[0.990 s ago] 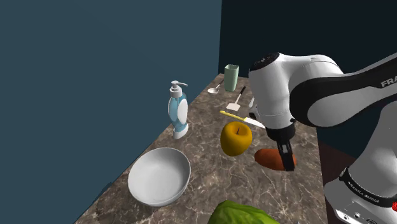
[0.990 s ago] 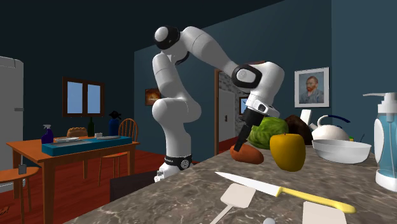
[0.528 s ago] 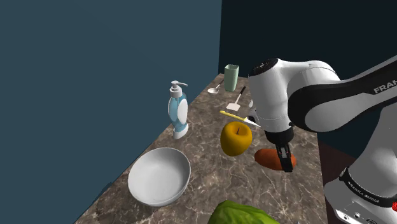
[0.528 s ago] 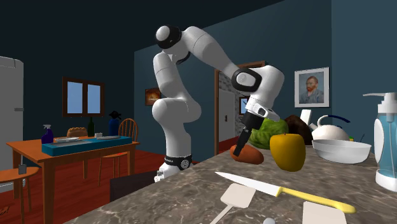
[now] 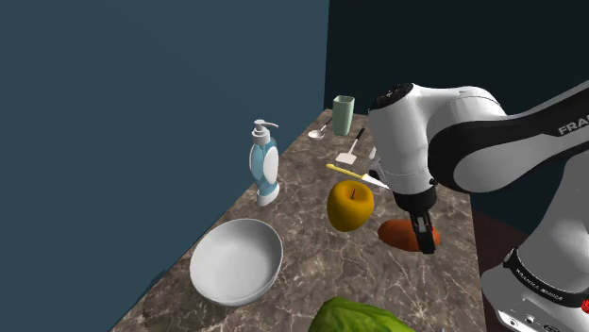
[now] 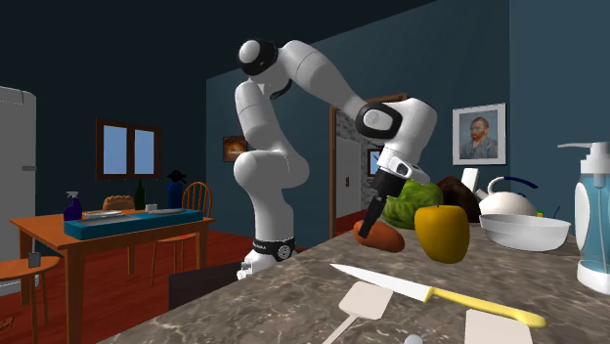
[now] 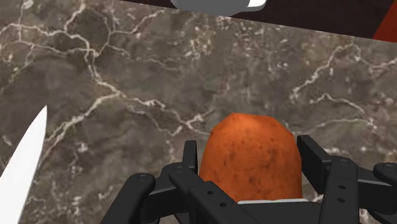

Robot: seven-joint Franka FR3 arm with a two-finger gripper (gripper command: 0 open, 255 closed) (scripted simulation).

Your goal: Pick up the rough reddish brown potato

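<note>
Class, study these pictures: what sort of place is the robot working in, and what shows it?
Probably a home kitchen beside a dining area: a marble counter holding a knife and bowl, with a dining table beyond.

A rough reddish-brown potato (image 7: 251, 159) lies on the dark, white-veined marble counter (image 7: 127, 76), sitting in the grip of the black tool (image 7: 250, 154). The fingers (image 7: 189, 159) stand one against each flank of the potato and clasp it between them. Off to one side of the tool, a white knife blade (image 7: 25, 162) lies flat on the counter. Beyond the potato, at the counter's far edge, shows part of a white rounded object (image 7: 216, 4), and next to it a strip of red floor (image 7: 387, 22).
</note>
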